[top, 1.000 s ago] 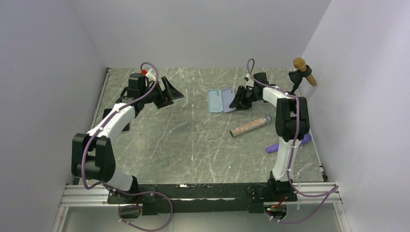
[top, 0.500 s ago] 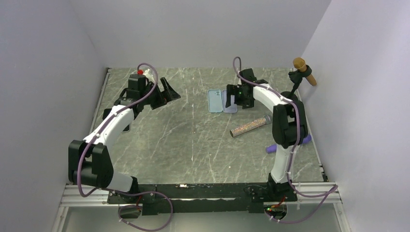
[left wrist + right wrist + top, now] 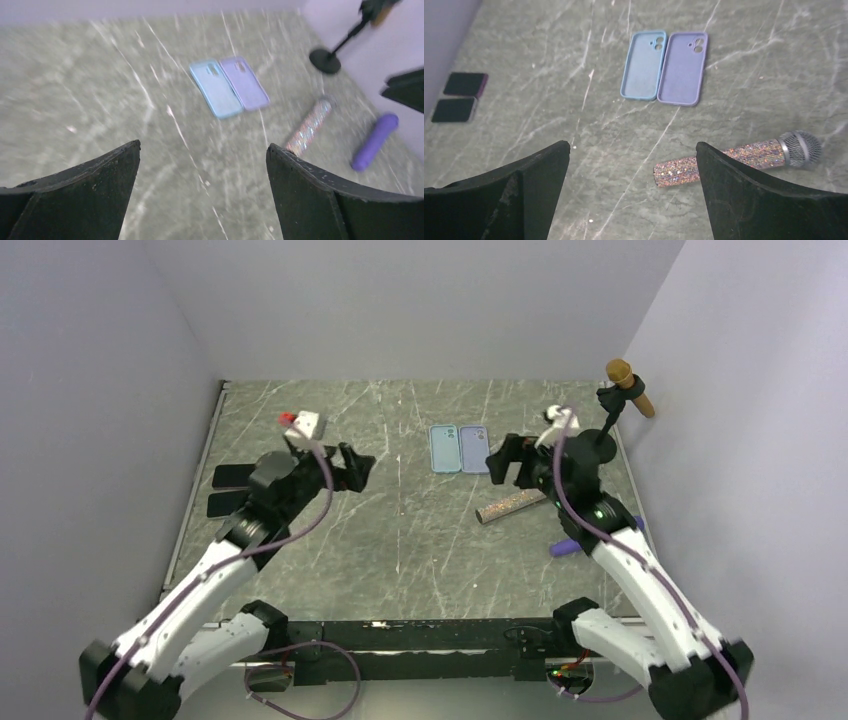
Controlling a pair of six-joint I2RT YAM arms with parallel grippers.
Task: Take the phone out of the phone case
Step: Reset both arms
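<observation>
Two empty phone cases lie flat side by side at the back centre, a blue case [image 3: 445,448] [image 3: 642,65] [image 3: 215,87] and a purple case [image 3: 474,448] [image 3: 682,67] [image 3: 244,82]. Two bare phones with dark screens, one phone [image 3: 238,476] [image 3: 465,83] above the other phone [image 3: 232,503] [image 3: 454,109], rest near the left edge. My left gripper [image 3: 354,466] [image 3: 202,146] hangs open over bare table, left of the cases. To the right of the cases my right gripper [image 3: 505,460] [image 3: 631,146] is open too, nothing between its fingers.
A glitter microphone [image 3: 515,502] [image 3: 736,157] lies just in front of the cases, under my right arm. A purple cylinder [image 3: 563,548] [image 3: 375,140] sits nearer the right wall. A stand holding a brown microphone [image 3: 628,385] occupies the back right corner. Walls close three sides.
The right gripper let go of the purple case, which now lies flat beside the blue one. Both arms rose higher above the table, grippers open.
</observation>
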